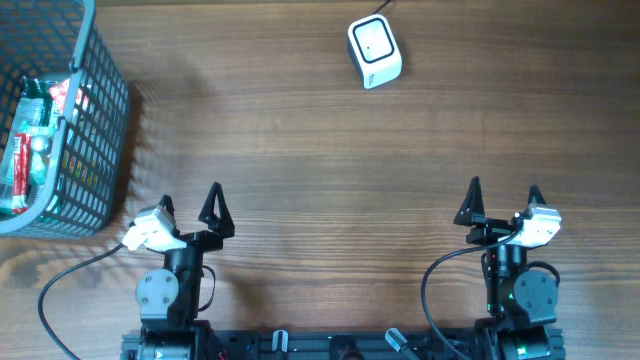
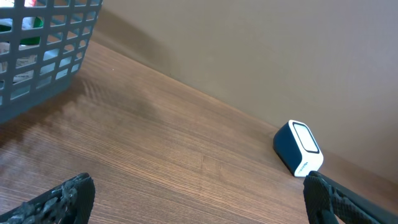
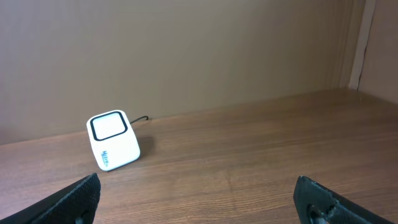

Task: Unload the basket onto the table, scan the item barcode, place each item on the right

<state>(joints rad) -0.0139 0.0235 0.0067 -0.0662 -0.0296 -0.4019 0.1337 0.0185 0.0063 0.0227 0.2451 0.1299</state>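
Note:
A white barcode scanner (image 1: 374,51) with a dark-framed window stands at the far middle of the wooden table; the left wrist view has the scanner (image 2: 299,148) at its right, the right wrist view has the scanner (image 3: 112,140) at its left. Packaged items (image 1: 30,140) lie inside a blue-grey mesh basket (image 1: 100,120) at the far left. My left gripper (image 1: 190,209) rests open near the front edge, nothing between its fingers. My right gripper (image 1: 503,202) is open and empty too, at the front right. Both are far from the scanner, but the left one is close to the basket.
A thin cable (image 1: 380,8) runs from the scanner off the far edge. The basket (image 2: 37,56) fills the left wrist view's top left corner. A brown wall (image 3: 186,50) stands behind the table.

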